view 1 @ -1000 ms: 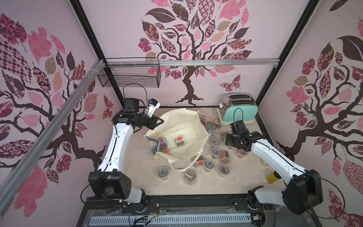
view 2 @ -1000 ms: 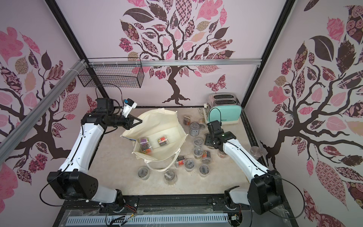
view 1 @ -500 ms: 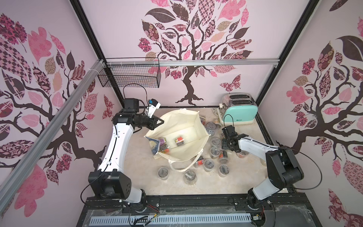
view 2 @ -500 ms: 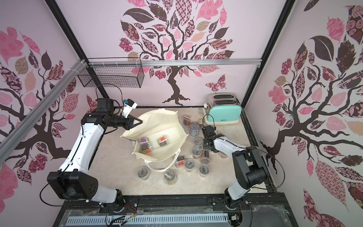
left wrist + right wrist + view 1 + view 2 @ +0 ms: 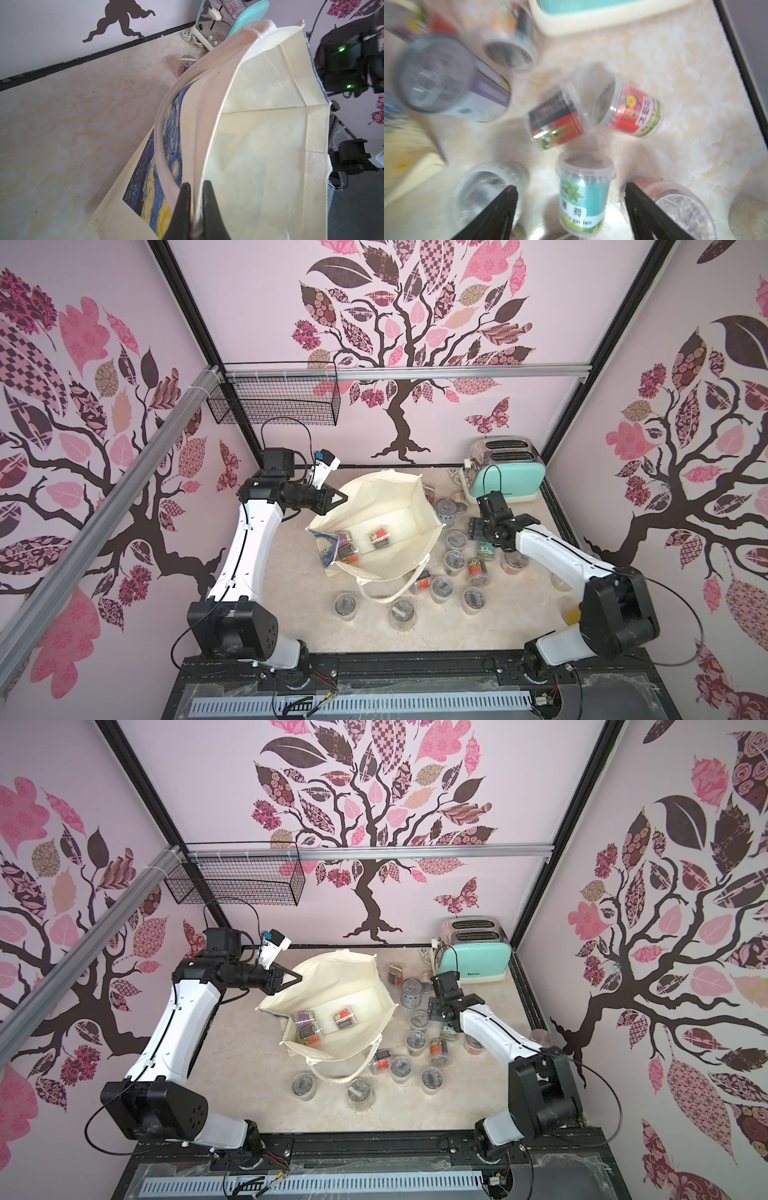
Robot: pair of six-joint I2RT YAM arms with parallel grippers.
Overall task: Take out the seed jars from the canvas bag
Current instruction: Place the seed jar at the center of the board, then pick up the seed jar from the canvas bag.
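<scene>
Jars [image 5: 380,538]: three lie in the bag [image 5: 386,510], below the left tool [image 5: 195,184]; many are scattered on the worktop [image 5: 299,593] around the right tool [image 5: 570,185].
Bag: held open, just left of the right tool.
Left tool: clamped on the bag rim.
Right tool: spread wide over a teal jar [image 5: 583,197], nothing gripped.
Toaster [image 5: 509,479]: just behind the right tool.

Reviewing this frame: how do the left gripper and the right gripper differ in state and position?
The left gripper is shut, pinching the canvas bag at its rim; the right gripper is open and holds nothing. The left is at the bag's edge, while the right is over the seed jars on the table, a teal-labelled jar between its fingers, touching neither. Both have black fingers.
</scene>
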